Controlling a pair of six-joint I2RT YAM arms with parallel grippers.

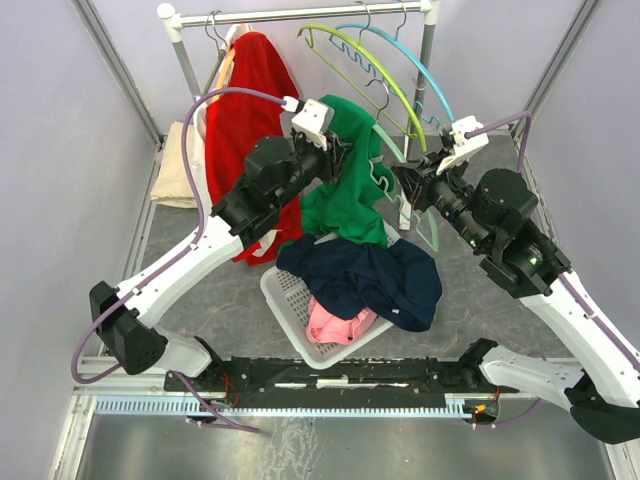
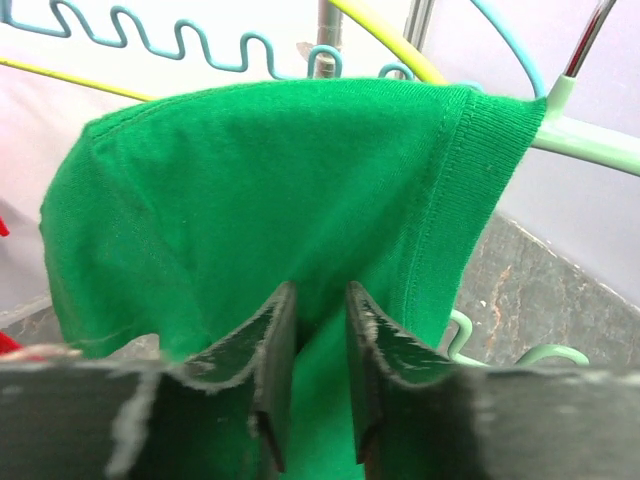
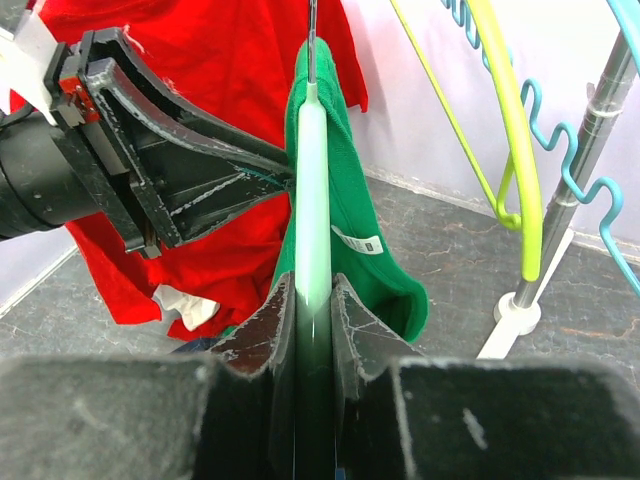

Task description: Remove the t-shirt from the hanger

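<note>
1. Nearest the lens in the right wrist view, the right claw (image 3: 313, 300) is clamped on the pale green hanger (image 3: 312, 190), with one arm of it pinched between both fingers.
2. In the left wrist view, the left claw (image 2: 320, 300) has its fingers almost together. A fold of the green t-shirt (image 2: 240, 200) runs down between them. The claw is opening at the cloth, not gripping it, below the shoulder and beside the ribbed collar.
3. The t-shirt hangs in the air over the middle of the worktop (image 1: 470, 320), toward its far edge. It is in front of the clothes rail (image 1: 300, 14) and above the white basket (image 1: 285, 300).
4. Done, as far as I can judge: the hanger is away from the rail and steadied. From above, one arm of it shows bare on the right of the cloth.
5. Left to do: the shirt's shoulder is still draped over the hanger's other arm, so it is not free. The cloth has to be drawn off that arm while the hanger is held firm.
6. A navy garment (image 1: 370, 275) and a pink one (image 1: 335, 325) lie in the basket. A red garment (image 1: 250, 110) hangs on the rail at the far left corner.
</note>
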